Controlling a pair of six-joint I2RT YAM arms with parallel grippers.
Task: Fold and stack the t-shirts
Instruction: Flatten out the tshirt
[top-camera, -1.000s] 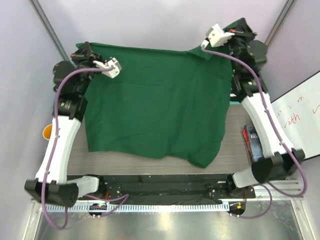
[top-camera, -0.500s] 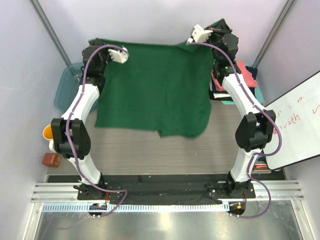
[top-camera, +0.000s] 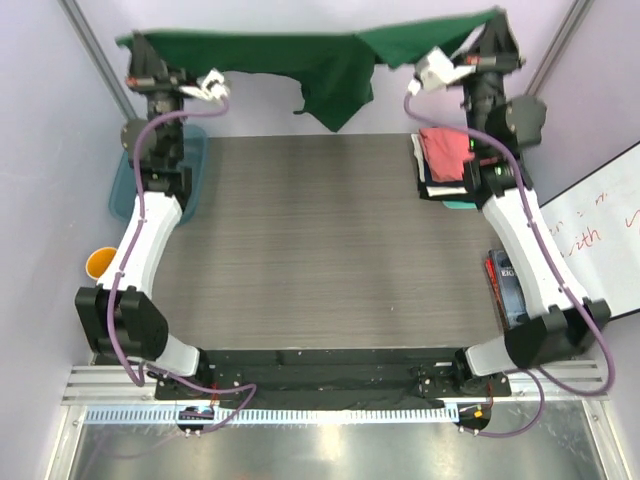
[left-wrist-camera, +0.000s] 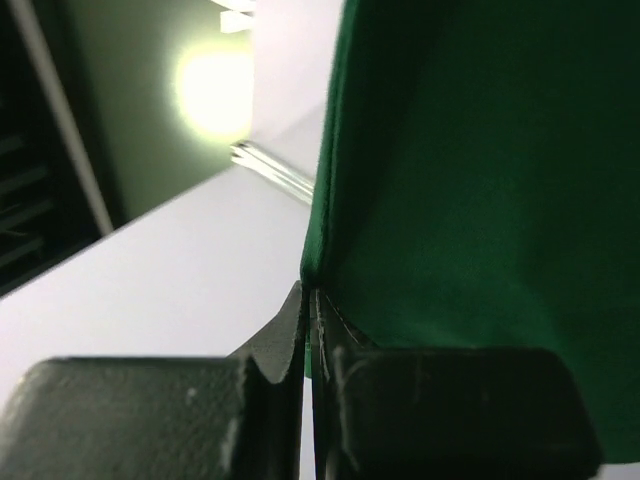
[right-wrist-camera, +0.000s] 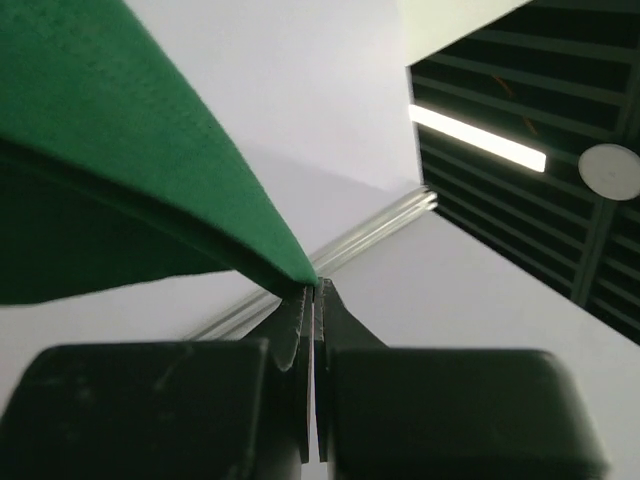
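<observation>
The dark green t-shirt hangs stretched between both grippers, high at the far edge of the table. My left gripper is shut on its left corner; the left wrist view shows the green cloth pinched at the fingertips. My right gripper is shut on the right corner, and the right wrist view shows the cloth clamped at the tips. A stack of folded t-shirts, coral-pink on top, lies at the table's right side.
A translucent teal tub sits at the left table edge behind the left arm. An orange cup stands left of the table. A whiteboard and a dark box are on the right.
Both grippers rose and moved back, swinging the green shirt, already held in the air, to the back; it now hangs at the far edge, uncovering the table, tub and folded stack.
</observation>
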